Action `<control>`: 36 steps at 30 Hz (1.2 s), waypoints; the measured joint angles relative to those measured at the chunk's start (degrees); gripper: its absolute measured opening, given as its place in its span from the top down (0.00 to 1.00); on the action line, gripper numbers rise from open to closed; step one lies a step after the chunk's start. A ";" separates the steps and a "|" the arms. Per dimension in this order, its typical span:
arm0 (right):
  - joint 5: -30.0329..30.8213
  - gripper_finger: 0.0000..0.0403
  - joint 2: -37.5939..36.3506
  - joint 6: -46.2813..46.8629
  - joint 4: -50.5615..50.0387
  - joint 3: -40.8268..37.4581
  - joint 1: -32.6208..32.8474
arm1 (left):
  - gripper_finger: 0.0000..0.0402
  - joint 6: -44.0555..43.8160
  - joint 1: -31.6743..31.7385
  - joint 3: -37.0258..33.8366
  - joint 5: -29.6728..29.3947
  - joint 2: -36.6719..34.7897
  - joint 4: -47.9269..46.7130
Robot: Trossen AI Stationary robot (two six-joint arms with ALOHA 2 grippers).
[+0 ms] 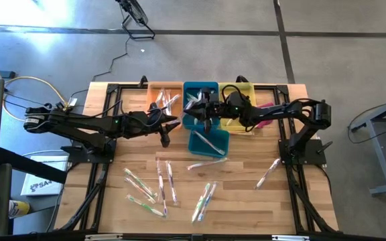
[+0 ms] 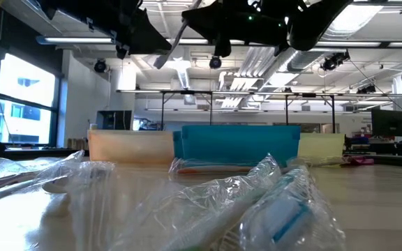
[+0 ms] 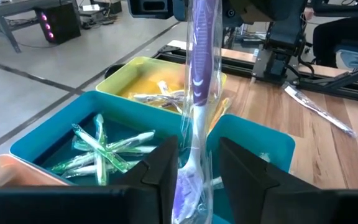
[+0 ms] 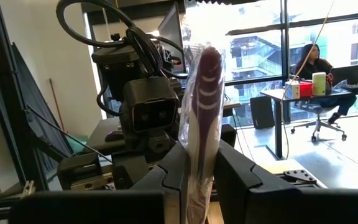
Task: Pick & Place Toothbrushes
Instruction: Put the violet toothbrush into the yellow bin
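From above, my two arms meet over the far middle of the worktop point(image 1: 246, 201), my left claw point(image 1: 168, 127) at the near edge of the orange bin point(image 1: 165, 94) and my right claw point(image 1: 203, 110) over the blue bin point(image 1: 200, 100), with the yellow bin point(image 1: 238, 94) to its right and a second blue tray point(image 1: 208, 141) just nearer; loose toothbrushes point(image 1: 159, 184) lie scattered on the near half of the worktop. At worktop height, crinkled clear wrappers fill the near foreground, the three bins stand in a row behind them, and both arms hang dark overhead. Past my left claw point(image 3: 194, 171), a purple-handled toothbrush point(image 3: 197, 74) in its clear wrapper stands upright between my fingers point(image 3: 160, 171), which are spread slightly with a gap on each side; green brushes point(image 3: 101, 152) lie in the blue bin below, more wrapped ones in the yellow bin. Past my right claw point(image 4: 201, 174), my fingers point(image 4: 235, 171) pinch that same purple toothbrush point(image 4: 204, 87), with the left arm's wrist camera point(image 4: 151, 112) just behind it and a seated person point(image 4: 312, 62) at a desk far off by the windows
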 joint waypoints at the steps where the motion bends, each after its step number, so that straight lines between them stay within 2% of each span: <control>1: 0.00 0.88 0.00 0.00 0.03 0.00 0.00 | 0.72 0.00 0.00 0.00 0.00 -0.02 0.00; 15: -0.01 0.88 0.00 0.02 0.00 0.00 0.00 | 0.72 1.12 0.00 -0.01 0.04 -0.30 -1.04; 27: 0.01 0.88 -0.31 0.10 -4.83 0.00 -1.44 | 0.72 1.30 0.00 -0.10 -3.53 -6.81 -8.28; 33: 1.22 0.89 -2.58 -0.06 -11.16 -0.02 -3.22 | 0.72 1.19 0.02 -0.33 -5.95 -7.02 -9.85; 36: 4.81 0.89 -5.44 -2.95 -17.34 -0.02 -3.49 | 0.72 0.26 0.03 -3.71 -6.92 -7.25 -5.81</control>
